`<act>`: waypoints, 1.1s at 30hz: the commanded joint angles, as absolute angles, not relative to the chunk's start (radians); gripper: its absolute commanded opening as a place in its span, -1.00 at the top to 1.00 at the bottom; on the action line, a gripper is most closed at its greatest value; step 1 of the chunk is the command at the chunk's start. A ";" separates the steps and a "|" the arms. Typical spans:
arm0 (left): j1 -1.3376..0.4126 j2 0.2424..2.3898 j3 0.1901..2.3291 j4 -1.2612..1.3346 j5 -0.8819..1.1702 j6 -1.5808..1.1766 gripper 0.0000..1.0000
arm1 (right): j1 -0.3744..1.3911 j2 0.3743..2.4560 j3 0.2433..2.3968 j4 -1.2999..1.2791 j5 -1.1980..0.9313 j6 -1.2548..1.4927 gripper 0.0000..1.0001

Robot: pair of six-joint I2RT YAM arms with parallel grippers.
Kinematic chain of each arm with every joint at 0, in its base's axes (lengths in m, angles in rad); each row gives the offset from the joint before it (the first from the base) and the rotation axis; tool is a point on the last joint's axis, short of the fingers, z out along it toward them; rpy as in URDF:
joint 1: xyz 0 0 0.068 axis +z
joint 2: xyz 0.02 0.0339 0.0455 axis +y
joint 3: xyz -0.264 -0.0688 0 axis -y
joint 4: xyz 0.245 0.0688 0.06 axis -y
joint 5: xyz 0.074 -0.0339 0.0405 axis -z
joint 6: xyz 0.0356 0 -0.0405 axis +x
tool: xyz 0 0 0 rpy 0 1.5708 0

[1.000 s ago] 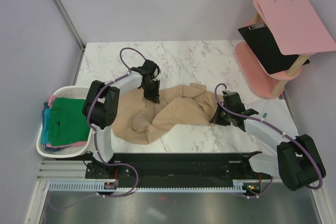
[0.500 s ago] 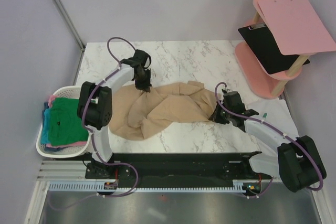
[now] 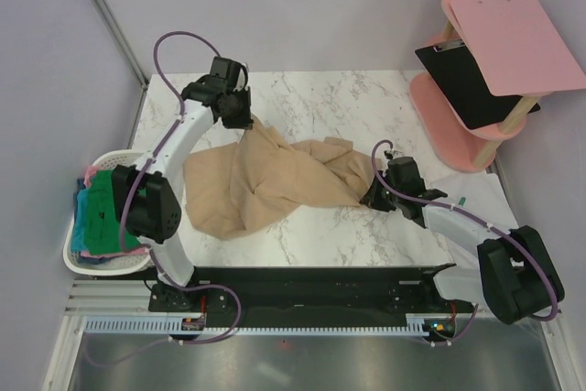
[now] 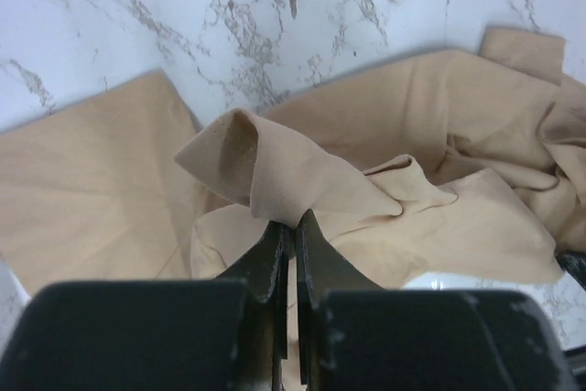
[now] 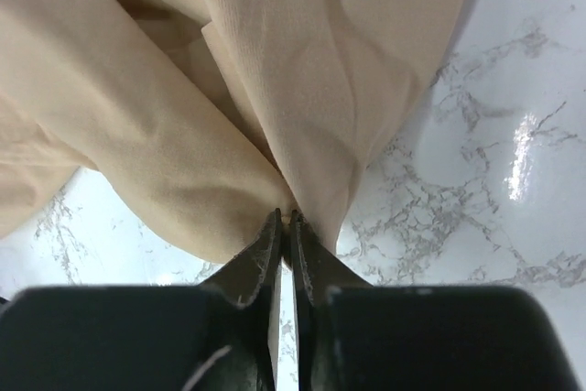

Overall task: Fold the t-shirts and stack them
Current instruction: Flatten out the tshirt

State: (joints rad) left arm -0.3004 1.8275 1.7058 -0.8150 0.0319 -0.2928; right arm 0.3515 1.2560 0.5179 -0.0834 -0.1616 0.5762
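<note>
- Basket (image 3: 70, 246), at the table's left edge: held a pile with a green shirt (image 3: 103, 212) on top, a teal shirt (image 3: 81, 217) and a pink shirt (image 3: 89, 174) showing at the edges.
- Tan shirt (image 3: 265, 180): lay crumpled across mid-table (image 3: 366, 98), pulled up at its far-left corner.
- Left arm: stretched towards the far-left of the table, left gripper (image 3: 240, 116) pinched tight on a fold of the tan shirt, raised off the surface.
- Right arm: low, right gripper (image 3: 374, 197) nipped closed on the tan shirt's right edge, near the tabletop.
</note>
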 commanded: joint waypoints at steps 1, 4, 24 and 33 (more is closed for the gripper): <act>-0.301 1.625 1.586 -0.844 0.025 -0.297 0.96 | 0.353 1.236 0.505 -0.052 -0.190 0.552 0.64; -0.310 1.488 1.418 -0.841 0.069 -0.366 0.96 | 0.353 1.198 0.494 -0.063 -0.199 0.534 -0.01; -0.710 1.126 0.749 -0.801 0.146 -0.764 0.46 | 0.385 1.227 0.607 0.081 -0.314 0.526 -0.96; -0.723 0.882 0.805 -0.853 0.020 -0.730 -0.99 | 0.393 1.250 0.569 0.120 -0.310 0.535 -0.96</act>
